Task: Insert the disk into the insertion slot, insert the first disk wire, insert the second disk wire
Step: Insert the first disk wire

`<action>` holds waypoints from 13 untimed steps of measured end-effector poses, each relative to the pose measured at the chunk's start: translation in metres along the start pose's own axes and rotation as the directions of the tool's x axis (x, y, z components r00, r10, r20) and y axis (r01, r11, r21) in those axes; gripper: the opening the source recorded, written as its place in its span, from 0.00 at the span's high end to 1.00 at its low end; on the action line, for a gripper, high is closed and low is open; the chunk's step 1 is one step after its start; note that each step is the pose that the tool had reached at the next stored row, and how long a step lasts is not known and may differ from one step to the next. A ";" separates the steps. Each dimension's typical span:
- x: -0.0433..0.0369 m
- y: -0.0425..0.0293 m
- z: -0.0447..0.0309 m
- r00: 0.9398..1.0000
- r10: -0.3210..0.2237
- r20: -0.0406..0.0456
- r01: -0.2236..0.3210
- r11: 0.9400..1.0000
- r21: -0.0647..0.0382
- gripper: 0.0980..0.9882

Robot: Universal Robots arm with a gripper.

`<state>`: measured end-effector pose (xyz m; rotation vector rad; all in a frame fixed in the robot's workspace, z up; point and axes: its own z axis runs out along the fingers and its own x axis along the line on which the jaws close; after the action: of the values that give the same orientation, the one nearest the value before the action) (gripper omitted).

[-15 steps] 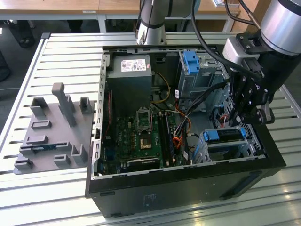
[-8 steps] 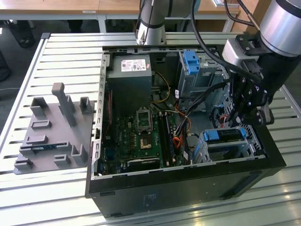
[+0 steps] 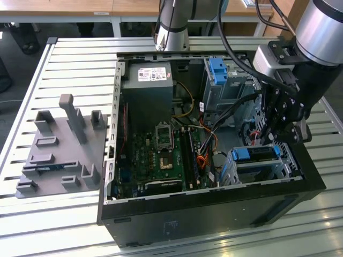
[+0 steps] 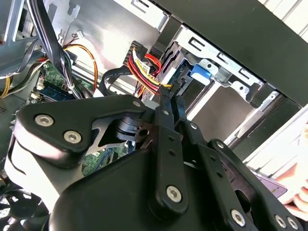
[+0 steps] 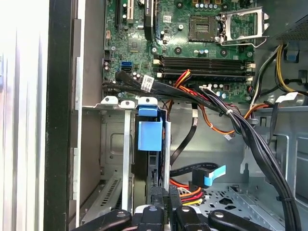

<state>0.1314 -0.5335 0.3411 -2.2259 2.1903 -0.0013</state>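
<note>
The disk (image 3: 256, 153), in its bright blue carrier, sits in the insertion slot (image 3: 286, 172), a low silver cage at the front corner of the open computer case on the exterior view's right. My gripper (image 3: 277, 140) reaches down beside the disk's near end and is shut on the red-yellow-black disk wire. In the first wrist view the disk (image 5: 150, 134) runs edge-on from its blue tab back towards my fingers, with the gripper (image 5: 166, 212) closed on the wire's end next to the disk's rear edge and the cage rail (image 5: 126, 154) alongside. In the second wrist view the gripper (image 4: 167, 94) points at the blue carrier (image 4: 199, 72).
A black wire with a blue plug (image 5: 211, 175) lies loose beside the cage; the red-yellow-black wire bundle (image 5: 186, 195) runs to my fingertips. A thick black cable bundle (image 5: 231, 120) crosses above. A taller grey cage with a blue latch (image 3: 217, 69), the power supply (image 3: 147, 91) and the motherboard (image 3: 161, 155) occupy the case. A grey fixture block (image 3: 59, 150) stands on the slatted table.
</note>
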 end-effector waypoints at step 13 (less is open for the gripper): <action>0.0040 0.0001 0.0013 1.000 -0.005 0.001 0.005 1.000 0.000 0.93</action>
<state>0.1315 -0.5375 0.3397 -2.2313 2.1839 -0.0010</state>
